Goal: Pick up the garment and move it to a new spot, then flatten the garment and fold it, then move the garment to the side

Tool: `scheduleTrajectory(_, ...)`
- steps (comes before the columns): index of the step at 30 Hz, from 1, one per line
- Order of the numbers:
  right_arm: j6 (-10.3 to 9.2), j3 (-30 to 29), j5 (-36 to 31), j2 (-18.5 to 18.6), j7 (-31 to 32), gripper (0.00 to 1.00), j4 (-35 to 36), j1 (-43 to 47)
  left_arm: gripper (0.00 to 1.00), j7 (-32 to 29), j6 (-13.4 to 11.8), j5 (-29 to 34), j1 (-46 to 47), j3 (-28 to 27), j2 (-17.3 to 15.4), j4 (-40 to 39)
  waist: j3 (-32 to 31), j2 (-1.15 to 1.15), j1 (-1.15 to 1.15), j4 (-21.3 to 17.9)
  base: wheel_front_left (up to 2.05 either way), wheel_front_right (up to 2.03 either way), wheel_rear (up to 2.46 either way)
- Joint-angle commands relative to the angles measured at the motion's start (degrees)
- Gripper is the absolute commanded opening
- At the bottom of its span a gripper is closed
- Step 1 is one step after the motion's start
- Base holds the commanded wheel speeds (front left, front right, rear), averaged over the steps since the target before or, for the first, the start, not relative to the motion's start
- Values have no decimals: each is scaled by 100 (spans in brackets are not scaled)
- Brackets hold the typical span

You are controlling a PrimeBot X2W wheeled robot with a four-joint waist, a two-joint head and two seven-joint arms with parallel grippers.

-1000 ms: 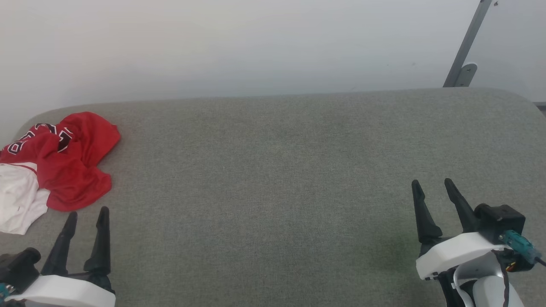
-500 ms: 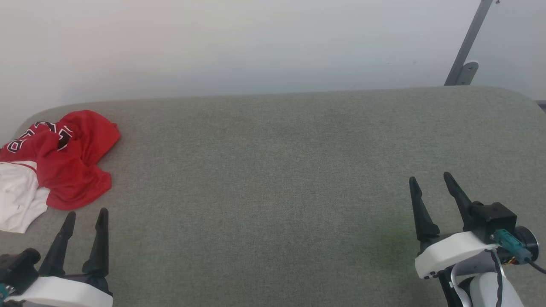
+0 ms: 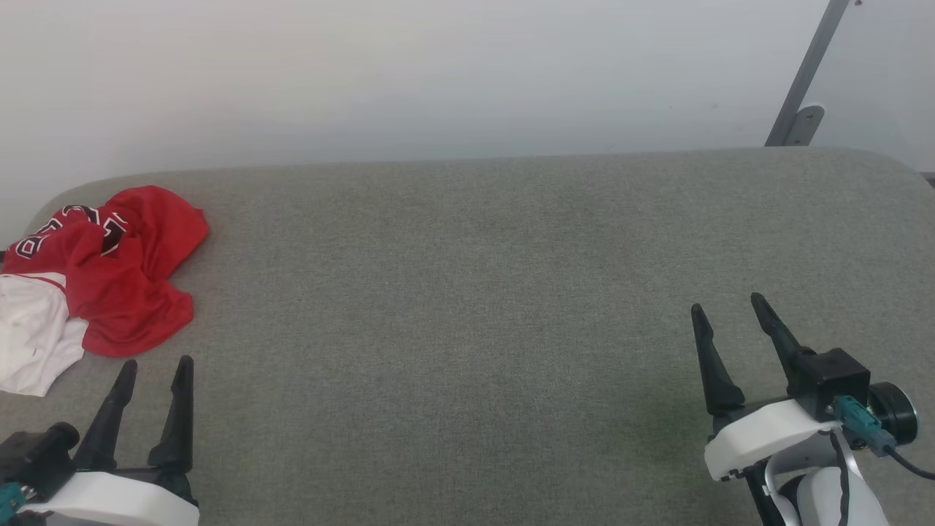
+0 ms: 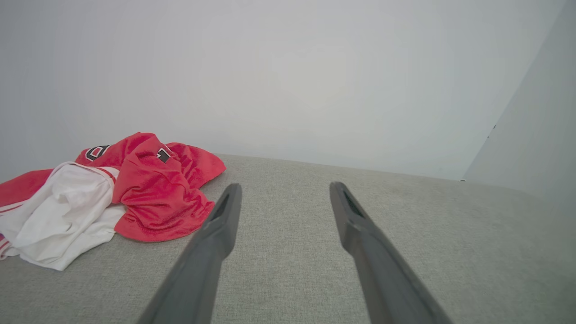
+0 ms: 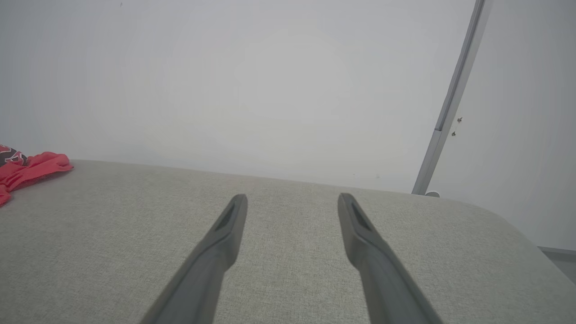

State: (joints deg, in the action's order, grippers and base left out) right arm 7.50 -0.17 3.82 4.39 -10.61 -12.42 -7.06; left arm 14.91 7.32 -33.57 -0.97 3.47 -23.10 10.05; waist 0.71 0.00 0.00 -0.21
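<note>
Plainly, grey fabric surface (image 3: 467, 292) meets white wall (image 3: 365, 73) (garment (image 3: 124, 285) crumpled); left gripper (image 3: 158, 361), right gripper (image 3: 726, 302) wide.

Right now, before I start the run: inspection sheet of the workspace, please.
Surface: grey fabric surface, flat, with rounded far corners.
Job's things: red shirt with white parts, crumpled in a heap at the far left, not spread or folded, touched by neither gripper.
Clutter: nothing seen.
Grippers: left gripper open, holding nothing, just short of the shirt's near edge; right gripper open, holding nothing, over bare fabric at the right.
Cables: teal plug on the right wrist, with a dark lead running off to the right.
Surroundings: plain pale wall behind; slanted grey metal bar at the far right.
</note>
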Motion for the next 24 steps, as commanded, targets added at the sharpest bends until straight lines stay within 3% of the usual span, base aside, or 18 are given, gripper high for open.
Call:
scheduleTrajectory(1,-2,8,-18,-2,-36,100,-4,24,100,38,23,35,64,0,6,8,-1,0,0,2,0,0,0)
scheduleTrajectory(17,-2,-22,22,-77,-86,100,29,261,100,38,23,-46,113,31,-13,56,-21,0,0,33,0,0,0)
scheduleTrajectory(24,-2,44,71,-98,-36,100,48,314,100,37,23,-111,169,-23,24,185,-119,0,0,241,0,0,0)
